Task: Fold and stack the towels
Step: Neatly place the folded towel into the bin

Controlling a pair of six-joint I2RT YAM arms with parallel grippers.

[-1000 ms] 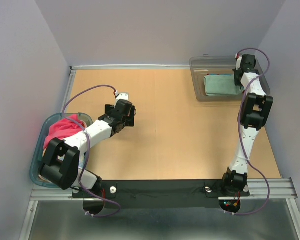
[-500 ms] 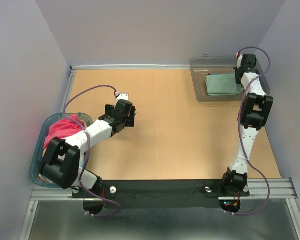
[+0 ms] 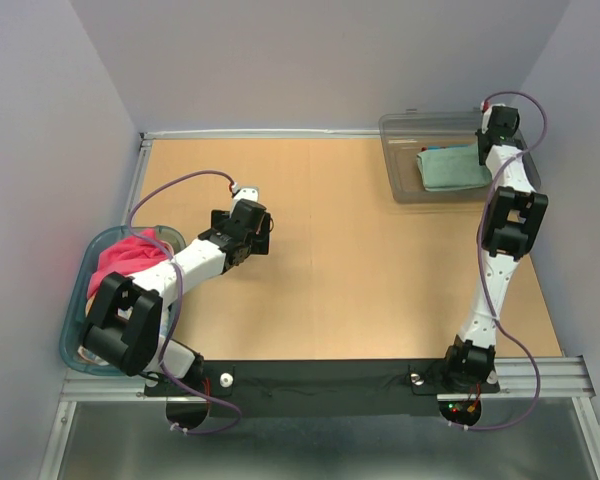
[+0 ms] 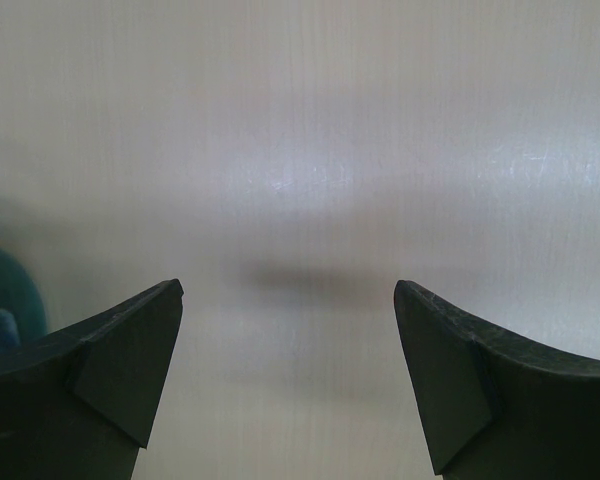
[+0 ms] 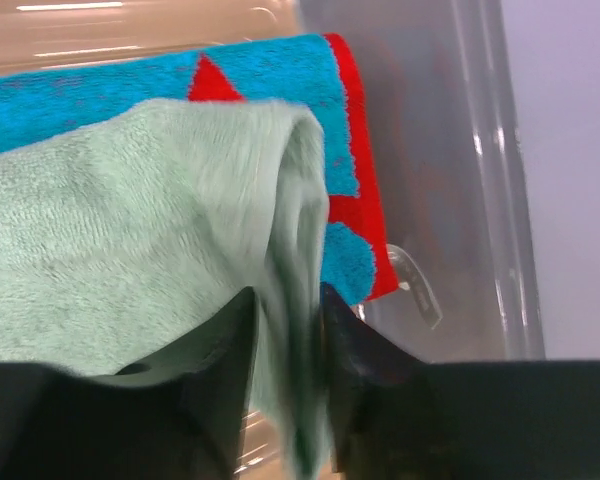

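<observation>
Since the earlier frame the right gripper [image 3: 494,122] is shifting toward the far right corner of the clear bin [image 3: 400,131], dragging the teal towel [image 3: 450,168] rightward with it. Its fingers are sitting narrow, pinching the teal towel's fold [image 5: 130,220] over a blue-and-red striped towel [image 5: 280,70] in the bin. The left gripper [image 4: 289,287] is hanging over bare table [image 3: 350,260], fingers spread wide, holding nothing. A pink towel [image 3: 125,258] is lying heaped in the blue-rimmed tub [image 3: 73,300].

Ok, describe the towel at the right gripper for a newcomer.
Look far right on the table: the clear grey bin. Inside, the pale green towel lies on top, its fold between the fingers of the right gripper. Unlike the blue-and-red towel beneath, it is plain.
</observation>
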